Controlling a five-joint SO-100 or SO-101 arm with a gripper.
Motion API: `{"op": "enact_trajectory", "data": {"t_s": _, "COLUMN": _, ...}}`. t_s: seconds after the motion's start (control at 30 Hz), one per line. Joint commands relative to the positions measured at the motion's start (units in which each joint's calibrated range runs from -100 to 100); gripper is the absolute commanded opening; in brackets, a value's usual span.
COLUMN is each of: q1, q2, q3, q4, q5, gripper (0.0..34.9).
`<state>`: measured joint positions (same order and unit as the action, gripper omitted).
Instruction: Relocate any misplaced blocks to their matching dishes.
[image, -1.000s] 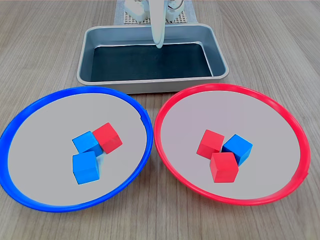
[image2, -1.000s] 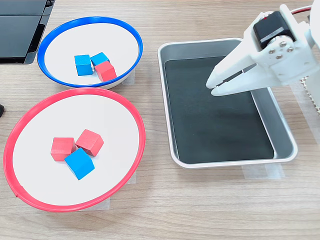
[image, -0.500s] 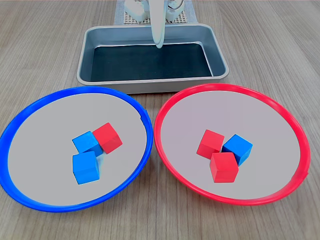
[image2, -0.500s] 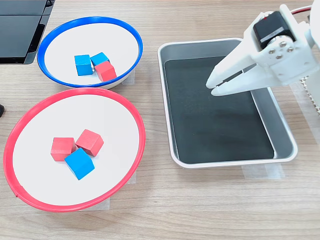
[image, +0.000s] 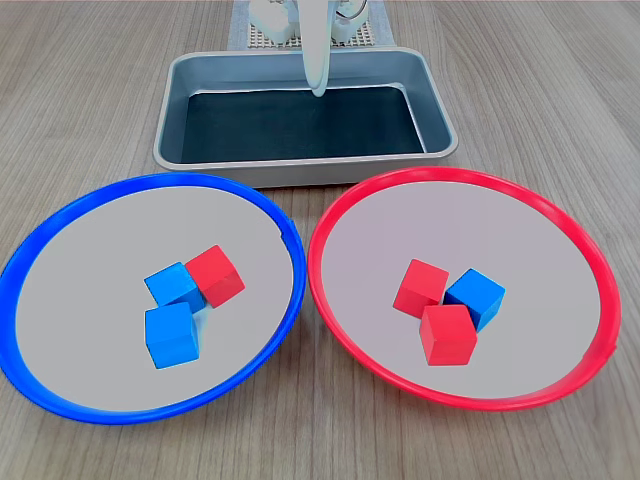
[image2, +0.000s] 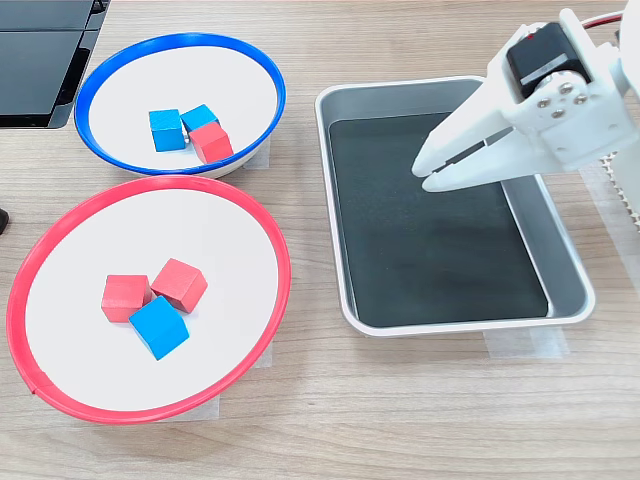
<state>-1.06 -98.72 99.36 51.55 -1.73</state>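
The blue-rimmed dish (image: 150, 181) (image2: 180, 40) holds two blue cubes (image: 172, 336) and one red cube (image: 215, 276) (image2: 211, 142) that touches one of them. In the red-rimmed dish (image: 460, 173) (image2: 150, 183) two red cubes (image: 447, 335) sit against one blue cube (image: 474, 298) (image2: 158, 327). My white gripper (image: 318, 88) (image2: 423, 176) hangs above the silver tray, well away from both dishes. Its jaws are shut, with nothing between them.
A rectangular silver tray (image: 300, 172) (image2: 326, 180) with a dark bottom lies between the arm's base (image: 270, 30) and the dishes. A black flat object (image2: 40, 60) lies at the top left of the second exterior view. Bare wooden tabletop surrounds everything.
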Motion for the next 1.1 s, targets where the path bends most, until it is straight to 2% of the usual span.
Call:
{"op": "enact_trajectory", "data": {"t_s": 0.0, "q1": 0.2, "q2": -0.3, "q3": -0.4, "q4": -0.5, "q5": 0.0, "gripper": 0.4}}
{"op": "enact_trajectory", "data": {"t_s": 0.2, "q1": 0.7, "q2": 0.6, "q3": -0.5, "q4": -2.1, "q5": 1.8, "gripper": 0.4}}
{"op": "enact_trajectory", "data": {"t_s": 0.37, "q1": 1.0, "q2": 7.3, "q3": -8.0, "q4": -2.1, "q5": 3.2, "gripper": 0.3}}
{"op": "enact_trajectory", "data": {"t_s": 0.63, "q1": 0.0, "q2": 31.1, "q3": -31.4, "q4": -1.3, "q5": 6.0, "gripper": 0.3}}
{"op": "enact_trajectory", "data": {"t_s": 0.87, "q1": 0.4, "q2": 54.3, "q3": -50.5, "q4": -1.7, "q5": 13.4, "gripper": 0.3}}
{"op": "enact_trajectory", "data": {"t_s": 1.0, "q1": 2.1, "q2": 67.6, "q3": -61.1, "q4": -3.2, "q5": 16.4, "gripper": 3.5}}
{"op": "enact_trajectory", "data": {"t_s": 1.07, "q1": 2.6, "q2": 72.2, "q3": -64.1, "q4": -4.7, "q5": 17.5, "gripper": 3.7}}
